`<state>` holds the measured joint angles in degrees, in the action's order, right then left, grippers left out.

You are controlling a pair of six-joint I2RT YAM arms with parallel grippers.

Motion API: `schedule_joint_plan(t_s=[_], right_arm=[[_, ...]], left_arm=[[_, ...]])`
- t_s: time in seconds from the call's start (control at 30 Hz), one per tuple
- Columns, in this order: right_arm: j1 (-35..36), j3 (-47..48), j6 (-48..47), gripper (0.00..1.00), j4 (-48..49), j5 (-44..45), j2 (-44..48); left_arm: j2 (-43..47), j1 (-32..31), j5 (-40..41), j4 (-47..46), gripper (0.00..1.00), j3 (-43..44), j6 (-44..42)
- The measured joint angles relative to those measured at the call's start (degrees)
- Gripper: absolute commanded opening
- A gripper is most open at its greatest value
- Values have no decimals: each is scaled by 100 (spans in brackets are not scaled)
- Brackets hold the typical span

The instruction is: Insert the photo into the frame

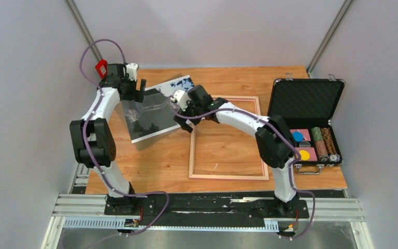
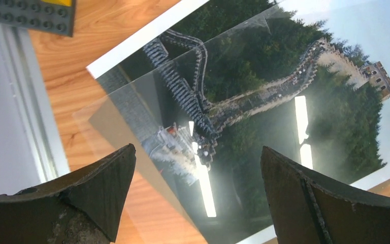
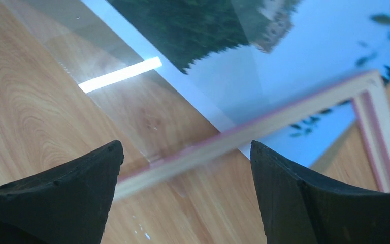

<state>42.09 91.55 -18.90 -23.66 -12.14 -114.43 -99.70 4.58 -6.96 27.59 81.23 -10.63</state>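
Nearest me, past the two arm bases, the frame [image 1: 228, 176] lies flat on the wooden table [image 1: 150, 166], a pale wood rectangle with bare tabletop showing through its middle. At its far-left corner the right gripper [image 3: 185, 152] hangs low with its jaws spread wide and nothing between them. From its own camera, one pink-edged bar of the frame looks to cross over a pale-blue corner of the photo [image 1: 155, 111], though that view is blurred. The photo itself is outside the frame, lying face up and skewed just to the frame's left, its wall winding over dark green hills. A clear sheet [image 2: 106, 132] lies on top of it, shifted so one corner overhangs onto the table, with ceiling lights glaring off it. Further back, the left gripper [image 2: 198, 152] hovers above the photo's far-left part, also fully released and holding nothing. Off to the right, well apart from the photo, an open black case [image 1: 306, 101] stands with stacks of chips [image 1: 318, 142] in its lower half.
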Motion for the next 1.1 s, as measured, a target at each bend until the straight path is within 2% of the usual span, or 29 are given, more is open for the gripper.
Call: schedule_joint_plan(t_s=[0.2,0.4,0.6,1.1], right_arm=[[549,262,-439,92,-9,-61,-673],[686,343,-673,91,-4,63,-1014],[595,293,-697,91,-26,424,-1117],[186,339,-474,92,-90,529,-1117]], left_arm=[[-931,0,-264,149,100,656,24],[-1519,0,-400,245,100,1217,127],[-1626,0,-531,256,100,1292,195],[-1626,0,-634,177,100,1279,243]])
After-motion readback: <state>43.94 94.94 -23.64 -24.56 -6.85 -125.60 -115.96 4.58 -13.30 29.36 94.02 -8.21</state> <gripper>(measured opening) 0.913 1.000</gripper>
